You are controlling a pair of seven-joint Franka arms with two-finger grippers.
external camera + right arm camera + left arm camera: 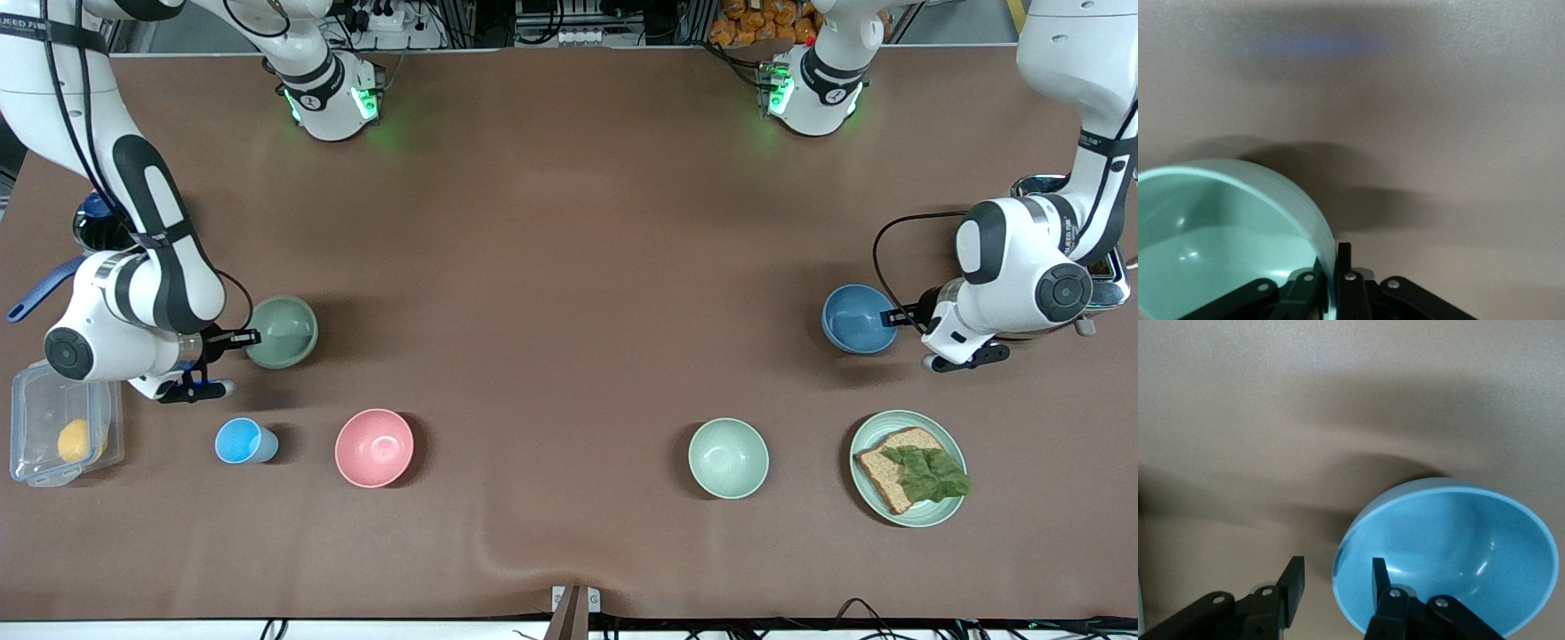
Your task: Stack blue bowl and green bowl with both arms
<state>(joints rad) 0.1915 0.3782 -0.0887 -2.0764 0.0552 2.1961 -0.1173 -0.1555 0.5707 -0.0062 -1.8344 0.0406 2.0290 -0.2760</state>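
My right gripper (1328, 283) is pinched shut on the green bowl's (283, 331) rim, near the right arm's table end. My left gripper (1335, 587) straddles the blue bowl's (857, 317) rim, jaws partly open, at the left arm's end.

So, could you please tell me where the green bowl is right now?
In the front view, the green bowl sits toward the right arm's end of the table, farther from the camera than the pink bowl, its rim pinched by the right claw.
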